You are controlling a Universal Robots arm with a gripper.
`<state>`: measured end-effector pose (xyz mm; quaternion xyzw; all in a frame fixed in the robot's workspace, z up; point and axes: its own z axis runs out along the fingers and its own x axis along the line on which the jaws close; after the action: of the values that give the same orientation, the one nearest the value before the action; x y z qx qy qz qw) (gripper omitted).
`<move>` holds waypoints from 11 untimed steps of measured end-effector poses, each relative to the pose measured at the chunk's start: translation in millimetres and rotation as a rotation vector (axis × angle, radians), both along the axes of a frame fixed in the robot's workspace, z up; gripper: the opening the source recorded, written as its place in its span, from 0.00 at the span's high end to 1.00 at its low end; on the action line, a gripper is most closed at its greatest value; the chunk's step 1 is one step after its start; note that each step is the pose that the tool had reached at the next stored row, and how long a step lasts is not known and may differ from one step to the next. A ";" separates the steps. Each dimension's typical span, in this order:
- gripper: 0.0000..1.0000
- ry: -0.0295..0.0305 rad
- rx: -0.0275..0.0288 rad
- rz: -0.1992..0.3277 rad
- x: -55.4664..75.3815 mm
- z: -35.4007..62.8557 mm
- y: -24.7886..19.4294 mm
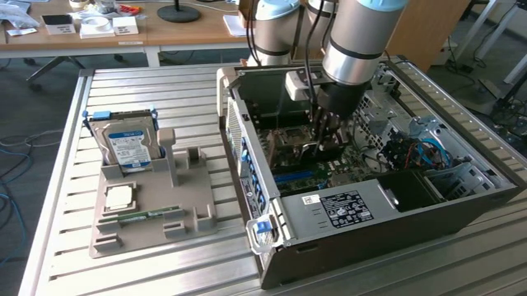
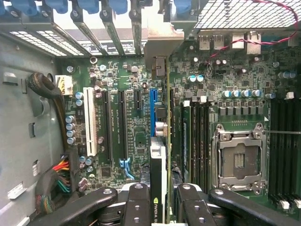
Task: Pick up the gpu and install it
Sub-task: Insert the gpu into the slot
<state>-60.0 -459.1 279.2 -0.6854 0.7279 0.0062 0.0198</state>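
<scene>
Two black fingers (image 2: 136, 205) of the jaws are closed on the gpu (image 2: 158, 157), one on each face, holding the card edge-on and upright over the motherboard (image 2: 117, 141). Card lies directly between the jaws and extends away from them towards the case's rear wall, its beige-silver bracket (image 2: 162, 44) next to the slot openings with blue latches (image 2: 89, 5). The card's lower edge lines up with the blue expansion slot (image 2: 153, 106); contact with the slot cannot be judged.

Clearance: on one side, black and white expansion slots (image 2: 89, 120) stand unoccupied; on the other, memory slots (image 2: 197, 136) run close alongside, with the CPU socket (image 2: 240, 160) beyond them.

Writing: an NVIDIA logo (image 2: 154, 212) shows on the card between the fingers. In the exterior view, the power supply label (image 1: 346, 209) is too small to read.

Outside the computer case (image 1: 346, 253), on the slatted surface (image 1: 165, 80), a grey holder (image 1: 140, 237) carries a hard drive (image 1: 128, 148) with a blue-white label.
</scene>
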 end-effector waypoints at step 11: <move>0.73 0.0000 0.0001 0.000 -6.1 -7.0 0.0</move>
<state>-66.1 -459.0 272.2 -0.6854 0.7279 0.0062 0.0198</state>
